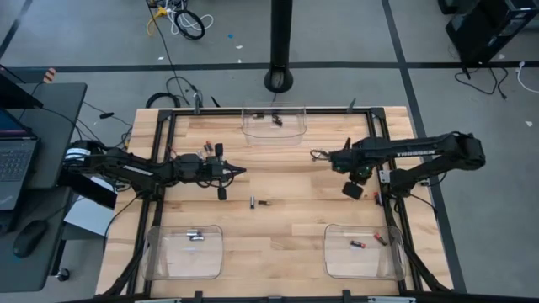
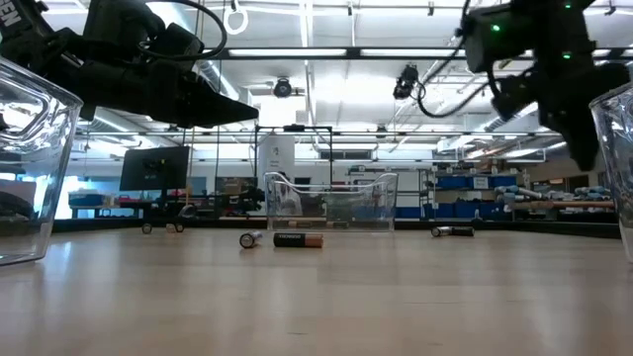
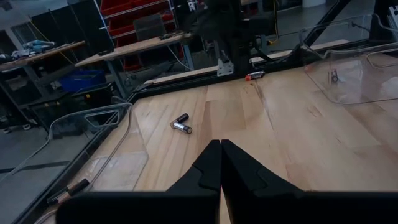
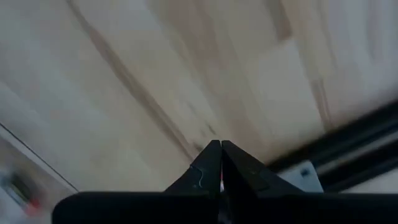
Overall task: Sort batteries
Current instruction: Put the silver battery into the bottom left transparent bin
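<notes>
2 batteries (image 1: 261,203) mid-table, clear of bins (image 1: 273,123).

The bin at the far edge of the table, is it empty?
No, the high view shows a small dark battery lying inside the clear bin at the far edge.

Count taken relative to the table (image 1: 278,244). Clear bins on it: three, namely far-edge bin (image 1: 274,124), near-left bin (image 1: 184,251) and near-right bin (image 1: 363,251). Batteries visible: two loose at table centre (image 1: 261,202), a few beside the left gripper, one at the right rail (image 1: 376,199), two in each bin. Arms: two.
</notes>
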Robot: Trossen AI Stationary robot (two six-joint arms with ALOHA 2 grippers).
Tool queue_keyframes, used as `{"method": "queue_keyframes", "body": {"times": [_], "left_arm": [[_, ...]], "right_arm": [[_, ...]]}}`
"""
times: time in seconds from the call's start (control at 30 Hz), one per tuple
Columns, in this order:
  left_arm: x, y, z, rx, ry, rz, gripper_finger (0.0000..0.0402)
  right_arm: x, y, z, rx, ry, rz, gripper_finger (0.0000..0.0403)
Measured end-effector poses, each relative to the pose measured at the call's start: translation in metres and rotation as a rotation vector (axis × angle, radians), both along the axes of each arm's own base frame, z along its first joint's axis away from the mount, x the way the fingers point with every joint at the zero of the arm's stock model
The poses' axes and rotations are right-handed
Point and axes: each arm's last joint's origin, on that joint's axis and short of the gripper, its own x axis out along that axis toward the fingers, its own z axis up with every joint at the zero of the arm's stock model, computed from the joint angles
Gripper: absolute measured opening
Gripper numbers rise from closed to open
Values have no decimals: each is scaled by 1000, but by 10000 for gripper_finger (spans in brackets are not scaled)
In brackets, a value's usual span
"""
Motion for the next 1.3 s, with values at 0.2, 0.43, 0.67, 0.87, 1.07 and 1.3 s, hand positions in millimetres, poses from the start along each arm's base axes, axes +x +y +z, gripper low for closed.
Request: {"method": "queue_keyframes", "body": {"times": [0.2,0.43,0.67,0.87,1.07,1.3], "left_arm": [[0,0,0,-1,1,0,13],[0,0,0,-1,3,0,13],[0,0,-1,0,6,0,13],[0,0,-1,0,7,0,13],[1,1,0,-46,12,24,13],[23,-1,16,-80,299,-39,9]], "right_arm": [[-14,7,-26,135,135,123,9],[-6,8,-49,188,254,190,12],[3,9,-73,219,406,294,9],[7,9,-89,247,502,312,9],[16,17,-80,222,444,367,9],[44,28,-41,89,24,383,7]]}}
